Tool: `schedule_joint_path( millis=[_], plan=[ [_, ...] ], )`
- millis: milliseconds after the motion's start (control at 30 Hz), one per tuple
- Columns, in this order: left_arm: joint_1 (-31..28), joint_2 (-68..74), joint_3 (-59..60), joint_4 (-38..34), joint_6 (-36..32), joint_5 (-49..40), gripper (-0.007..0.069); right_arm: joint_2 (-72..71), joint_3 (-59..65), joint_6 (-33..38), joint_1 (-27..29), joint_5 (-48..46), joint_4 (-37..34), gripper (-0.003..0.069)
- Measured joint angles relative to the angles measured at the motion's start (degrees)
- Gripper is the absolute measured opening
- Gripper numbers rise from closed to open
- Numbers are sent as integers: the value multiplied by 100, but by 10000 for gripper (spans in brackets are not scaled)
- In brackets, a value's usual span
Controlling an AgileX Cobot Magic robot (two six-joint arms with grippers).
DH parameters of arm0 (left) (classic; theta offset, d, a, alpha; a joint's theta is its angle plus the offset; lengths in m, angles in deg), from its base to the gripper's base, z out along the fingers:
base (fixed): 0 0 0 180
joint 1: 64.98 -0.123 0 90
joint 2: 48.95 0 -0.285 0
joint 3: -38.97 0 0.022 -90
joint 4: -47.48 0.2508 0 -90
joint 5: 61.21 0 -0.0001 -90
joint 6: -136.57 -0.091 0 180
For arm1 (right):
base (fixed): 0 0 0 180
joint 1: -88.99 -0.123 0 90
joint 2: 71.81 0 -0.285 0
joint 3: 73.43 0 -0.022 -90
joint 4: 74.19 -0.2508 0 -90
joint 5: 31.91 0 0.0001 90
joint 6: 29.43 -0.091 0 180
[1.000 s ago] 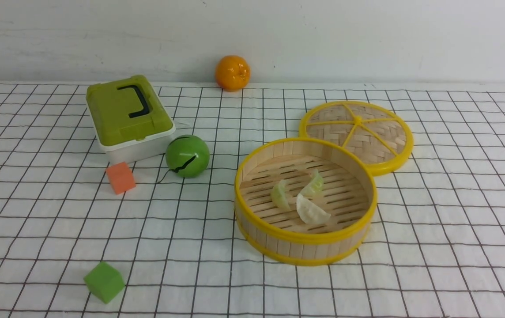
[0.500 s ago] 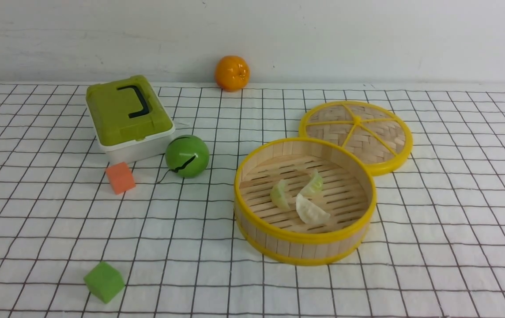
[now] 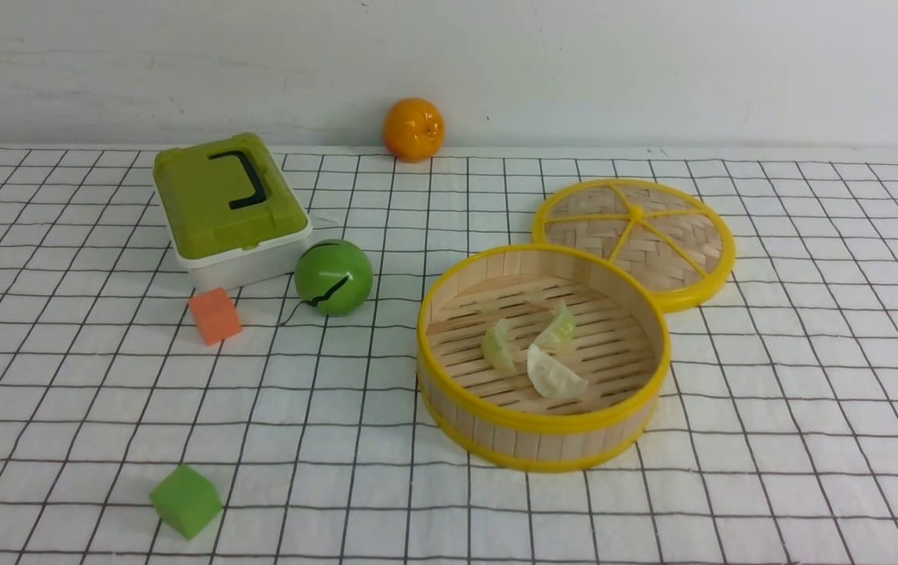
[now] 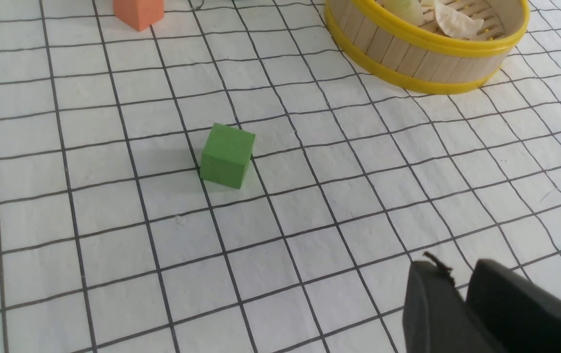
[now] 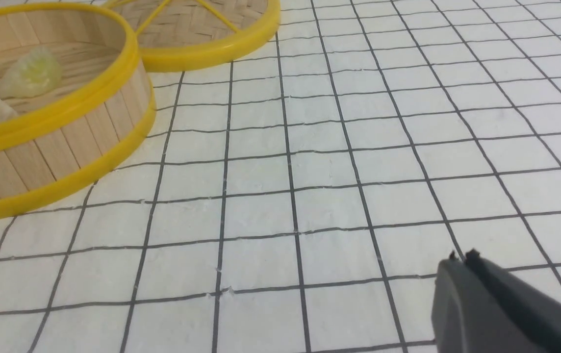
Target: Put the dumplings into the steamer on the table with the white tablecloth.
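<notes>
The steamer (image 3: 527, 443) stands right of centre on the table's white tablecloth (image 3: 810, 392). All three dumplings lie on its slatted floor: one pale green (image 3: 498, 345), one greenish (image 3: 557, 328) and one creamy white (image 3: 553, 375). Neither gripper shows in the front view. In the left wrist view, my left gripper (image 4: 452, 264) hovers over bare cloth, slightly open and holding nothing, well away from the steamer (image 4: 408, 54). In the right wrist view, my right gripper (image 5: 462, 257) is shut and empty over bare cloth, apart from the steamer (image 5: 64, 147), where a dumpling (image 5: 30, 73) shows.
The woven lid (image 3: 633, 239) lies flat behind the steamer, touching it. At the left are a green-lidded box (image 3: 225, 204), a green ball (image 3: 333, 276), an orange cube (image 3: 214, 315) and a green cube (image 3: 185, 500). An orange (image 3: 413, 128) sits by the back wall.
A dark tip of the right arm at the front view's right edge a second ago has left the view. Steamer and dumplings have not moved.
</notes>
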Motion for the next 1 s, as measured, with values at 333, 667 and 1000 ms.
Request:
schedule_joint_path(
  millis=[333,667,1000],
  plan=[
    [0,0,0,0,0,0,124,0,0,0,0,-1,-18,-14],
    [0,0,15,0,0,16,139,0,0,0,0,-1,-22,-2],
    [-1437,0,1060,-235,-12,2863,-13,0,0,0,0,-6,-22,1]
  ],
)
